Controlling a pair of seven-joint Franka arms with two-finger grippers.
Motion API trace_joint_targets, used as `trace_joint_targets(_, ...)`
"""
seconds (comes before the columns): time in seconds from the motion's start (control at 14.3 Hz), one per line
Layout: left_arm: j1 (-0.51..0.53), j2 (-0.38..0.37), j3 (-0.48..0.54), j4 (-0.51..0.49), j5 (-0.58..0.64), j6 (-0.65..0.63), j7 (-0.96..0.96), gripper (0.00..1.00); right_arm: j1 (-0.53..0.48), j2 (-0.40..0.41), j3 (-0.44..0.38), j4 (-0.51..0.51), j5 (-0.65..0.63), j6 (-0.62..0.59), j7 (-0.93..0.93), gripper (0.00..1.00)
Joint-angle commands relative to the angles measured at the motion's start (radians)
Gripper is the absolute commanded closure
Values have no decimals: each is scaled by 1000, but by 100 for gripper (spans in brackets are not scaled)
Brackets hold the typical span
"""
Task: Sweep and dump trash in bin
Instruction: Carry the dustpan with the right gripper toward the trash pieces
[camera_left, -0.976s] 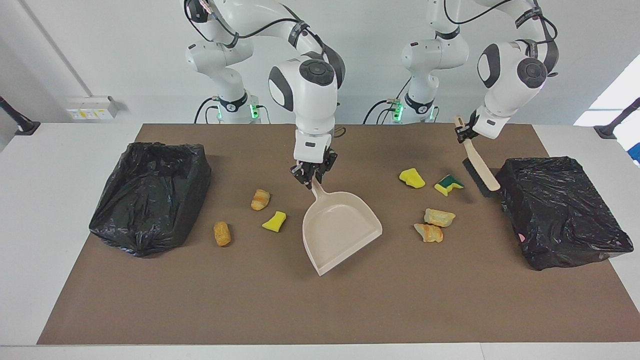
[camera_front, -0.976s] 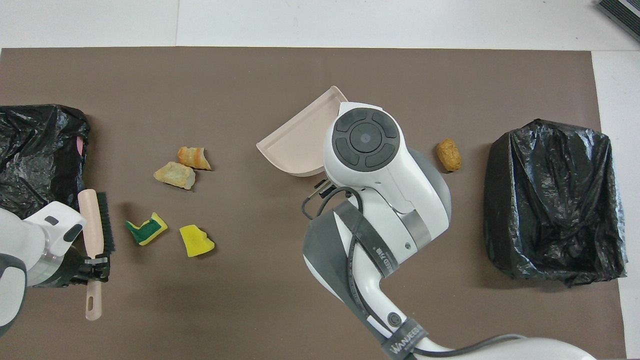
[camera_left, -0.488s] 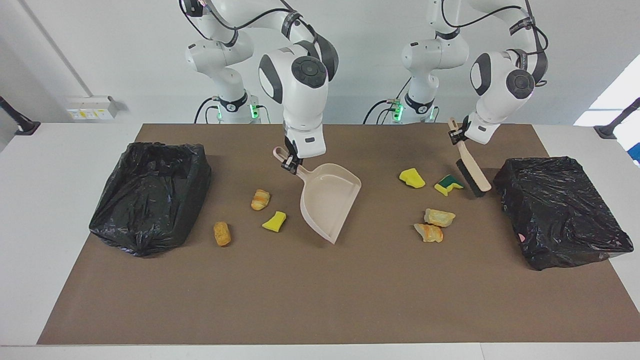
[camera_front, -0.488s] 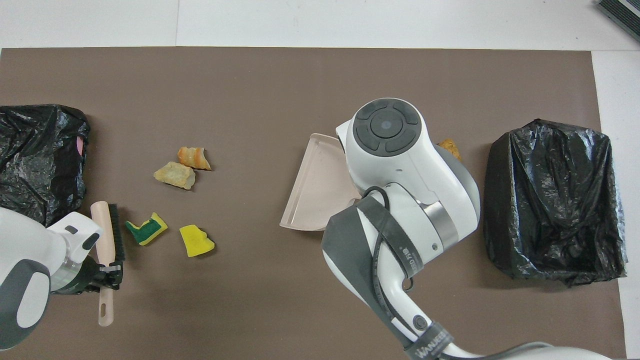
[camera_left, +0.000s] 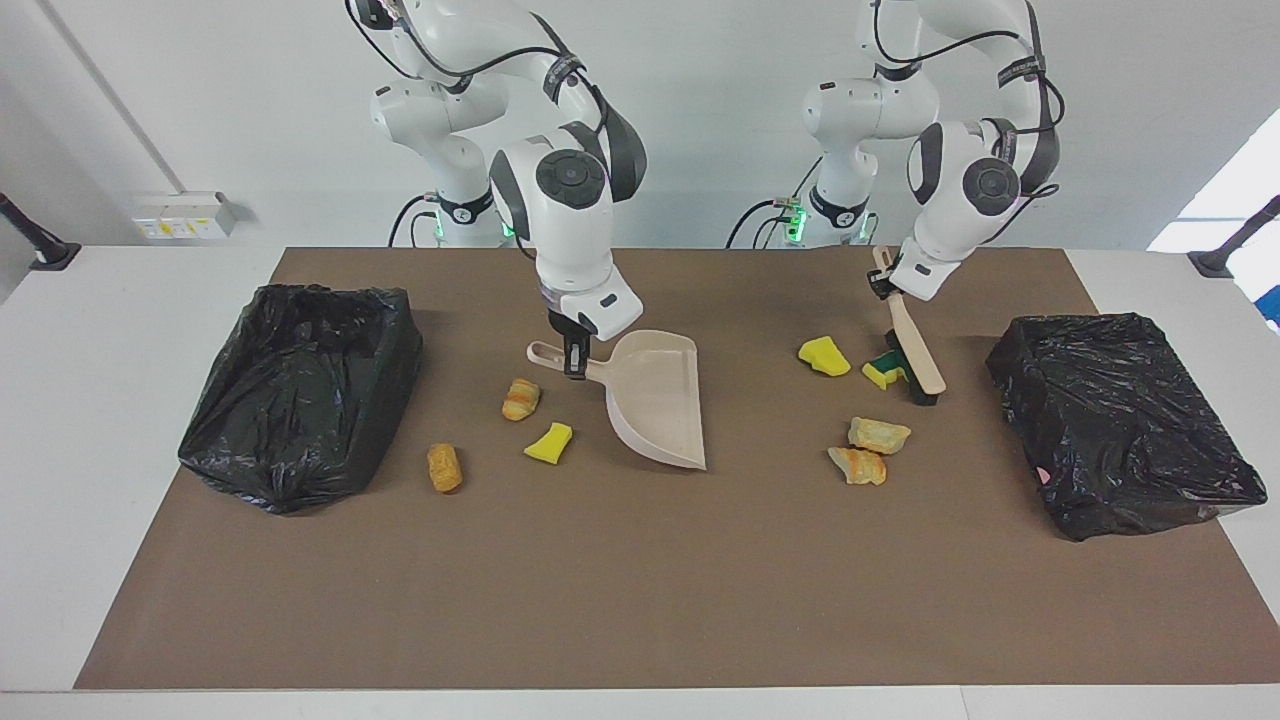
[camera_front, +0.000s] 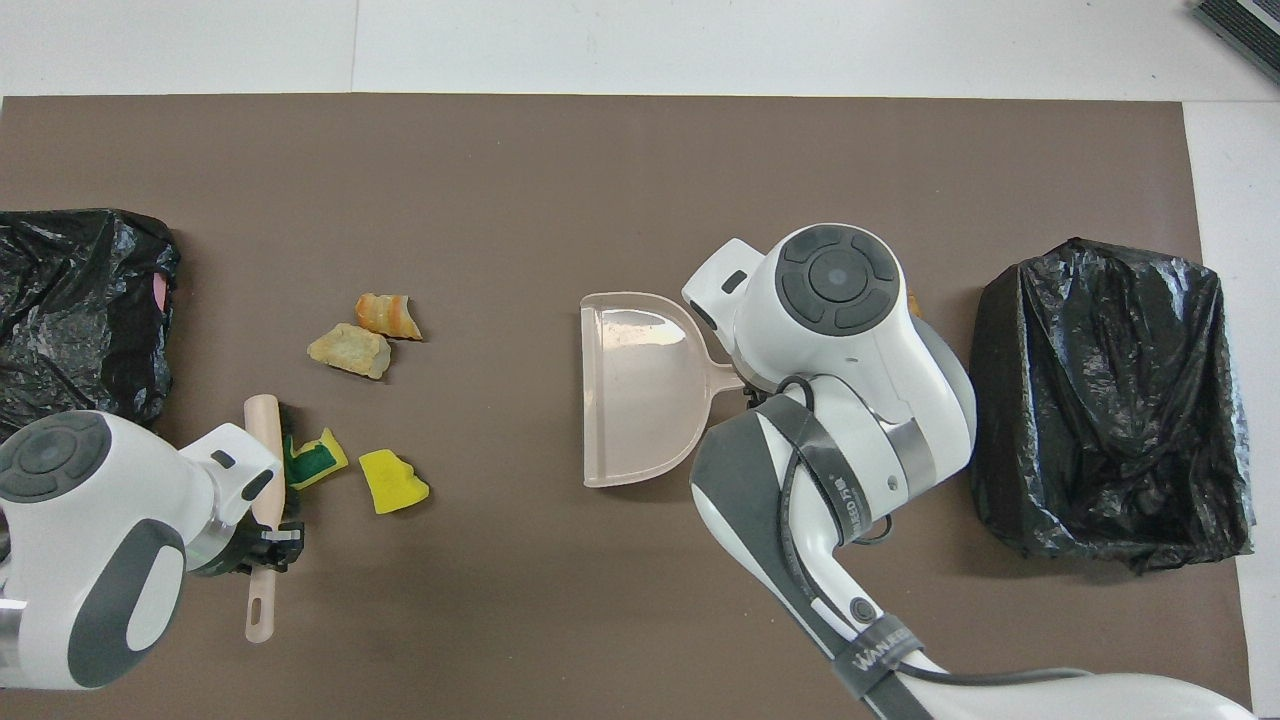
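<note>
My right gripper (camera_left: 574, 362) is shut on the handle of the beige dustpan (camera_left: 655, 400) (camera_front: 640, 385), whose open mouth faces the left arm's end of the table. My left gripper (camera_left: 882, 284) (camera_front: 272, 540) is shut on the beige hand brush (camera_left: 915, 350) (camera_front: 262, 440). Its bristles touch the yellow-and-green sponge (camera_left: 883, 371) (camera_front: 318, 458). Close by lie a yellow sponge (camera_left: 823, 356) (camera_front: 392, 482) and two bread pieces (camera_left: 878, 435) (camera_left: 857, 466). A croissant piece (camera_left: 520, 399), a yellow chunk (camera_left: 549, 442) and a bread roll (camera_left: 444, 467) lie toward the right arm's end.
Two bins lined with black bags stand on the brown mat: one bin (camera_left: 300, 390) (camera_front: 1110, 400) at the right arm's end, another bin (camera_left: 1120, 420) (camera_front: 80, 310) at the left arm's end. In the overhead view the right arm covers the trash near the dustpan handle.
The right arm swung the dustpan toward its own end and turned its mouth toward the left arm's end. The left arm brought the brush toward the middle, up against the yellow-and-green sponge.
</note>
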Motion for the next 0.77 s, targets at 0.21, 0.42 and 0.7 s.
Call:
trace_joint_targets(0.21,-164,72,8,-6,-48,116,-56,100,0,-35,9,-130,32,133,-62,100)
trace_joint_targets(0.42,-251,83,8,5,-151,161,-85,100,19,-26,9,-143,32,173,-51,100)
trace_joint_targets(0.7,-301,138,8,98,-197,141,-186,100,22,-26,9,-144,32,176,-42,100)
